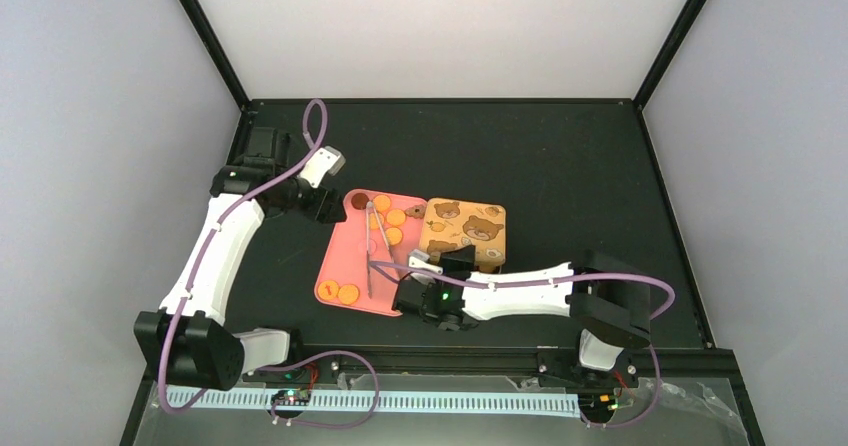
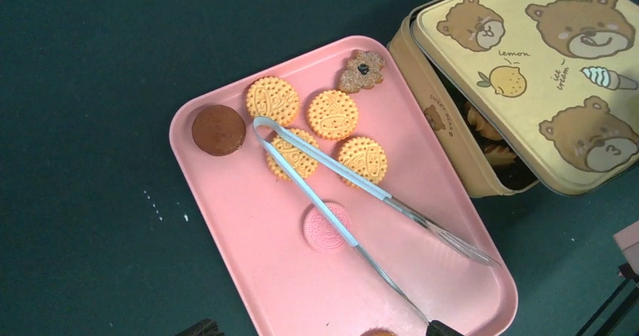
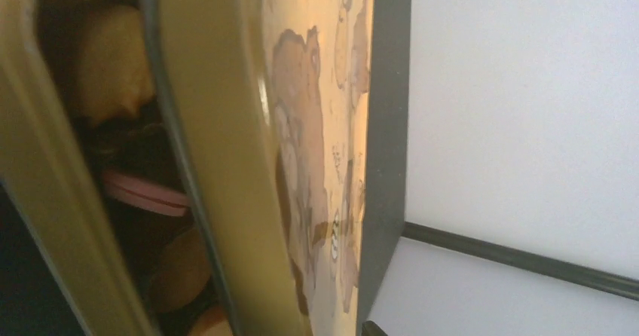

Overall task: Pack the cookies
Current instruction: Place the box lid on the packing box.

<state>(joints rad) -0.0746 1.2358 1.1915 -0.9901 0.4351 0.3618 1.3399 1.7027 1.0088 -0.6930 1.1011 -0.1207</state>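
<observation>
Pink tray (image 2: 249, 276), far-left corner: the left gripper (image 1: 332, 209) hovers there, jaws wide apart and empty. Just right of it lie the cookies (image 2: 334, 114), mostly orange, beneath and beside steel tongs (image 2: 362, 184). Rightmost, the right gripper (image 1: 458, 257) meets the gold tin (image 1: 465, 228); whether its jaws grip anything cannot be told.

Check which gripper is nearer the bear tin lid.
Right. The right gripper is at the tin lid's near edge, by the overhead view; whether it touches is unclear. The left gripper sits at the pink tray's far left corner, apart from the lid.
</observation>
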